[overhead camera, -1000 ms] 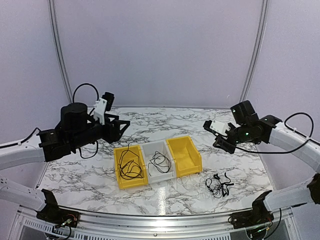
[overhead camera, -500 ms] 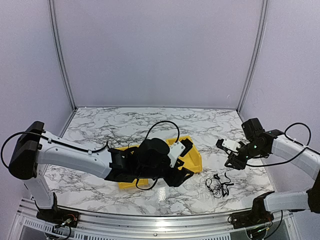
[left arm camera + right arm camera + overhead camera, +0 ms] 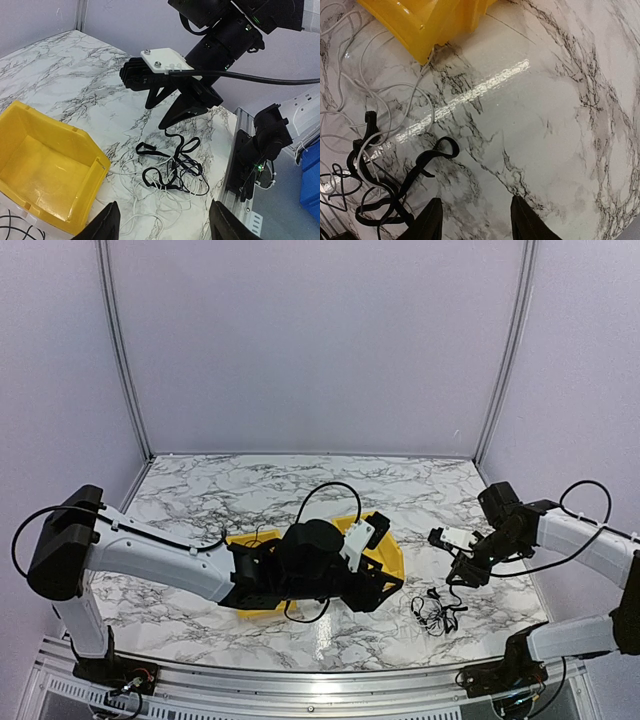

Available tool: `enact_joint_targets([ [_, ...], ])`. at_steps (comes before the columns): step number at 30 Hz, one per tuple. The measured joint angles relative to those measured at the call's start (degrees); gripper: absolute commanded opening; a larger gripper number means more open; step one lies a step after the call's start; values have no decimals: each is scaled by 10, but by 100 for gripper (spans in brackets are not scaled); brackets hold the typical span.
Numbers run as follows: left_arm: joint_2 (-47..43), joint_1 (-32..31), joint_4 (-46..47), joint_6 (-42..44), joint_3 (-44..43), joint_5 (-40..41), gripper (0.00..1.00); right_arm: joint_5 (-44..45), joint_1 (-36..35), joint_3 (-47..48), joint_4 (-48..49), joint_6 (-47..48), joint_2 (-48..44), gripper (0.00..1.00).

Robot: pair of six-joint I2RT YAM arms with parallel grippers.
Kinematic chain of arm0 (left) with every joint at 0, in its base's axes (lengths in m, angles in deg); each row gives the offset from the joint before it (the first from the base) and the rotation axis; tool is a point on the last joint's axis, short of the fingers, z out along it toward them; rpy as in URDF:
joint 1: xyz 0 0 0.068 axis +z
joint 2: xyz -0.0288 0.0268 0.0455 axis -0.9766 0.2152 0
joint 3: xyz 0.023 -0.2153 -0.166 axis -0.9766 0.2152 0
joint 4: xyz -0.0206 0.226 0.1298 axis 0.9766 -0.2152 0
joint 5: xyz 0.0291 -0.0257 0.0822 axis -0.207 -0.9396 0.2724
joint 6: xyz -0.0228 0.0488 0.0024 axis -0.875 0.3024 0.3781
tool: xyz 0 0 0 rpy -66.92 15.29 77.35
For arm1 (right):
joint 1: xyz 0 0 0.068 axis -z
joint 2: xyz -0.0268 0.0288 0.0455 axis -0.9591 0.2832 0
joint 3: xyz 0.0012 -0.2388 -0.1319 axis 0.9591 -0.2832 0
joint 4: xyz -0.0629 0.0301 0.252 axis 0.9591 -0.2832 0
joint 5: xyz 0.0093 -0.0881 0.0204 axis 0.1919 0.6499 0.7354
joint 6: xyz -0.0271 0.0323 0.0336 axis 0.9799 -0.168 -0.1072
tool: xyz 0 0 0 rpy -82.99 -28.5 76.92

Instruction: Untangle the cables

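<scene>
**Desk:** What do the bins hold?

**Photographer:** The yellow bin (image 3: 35, 165) nearest the right arm is empty, bare to its floor. To its left, in the corner of the left wrist view, black cable loops (image 3: 11, 231) lie on a pale surface whose walls are out of frame. From above, the left arm covers most of the row of bins.

**Desk:** And the cables?

**Photographer:** The tangle of cables (image 3: 170, 167) lies on the marble table (image 3: 75, 75), just beside that yellow bin and outside it. Flat black strands knot in the middle. A thin whitish wire (image 3: 350, 85) loops around them and reaches the bin's foot.

**Desk:** The claws?

**Photographer:** The left gripper (image 3: 164, 205) hangs with its fingers spread wide, holding nothing. The right gripper (image 3: 476, 200) points down just over the tangle, jaws apart, with nothing between them.
</scene>
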Motion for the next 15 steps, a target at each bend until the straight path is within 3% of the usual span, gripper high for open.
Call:
enact_joint_targets([
  [10,7,0,16,-12,0,3,63,-26,0,12,-40,37,26,45],
  [15,7,0,24,-13,5,4,63,-26,0,12,-42,41,52,40],
])
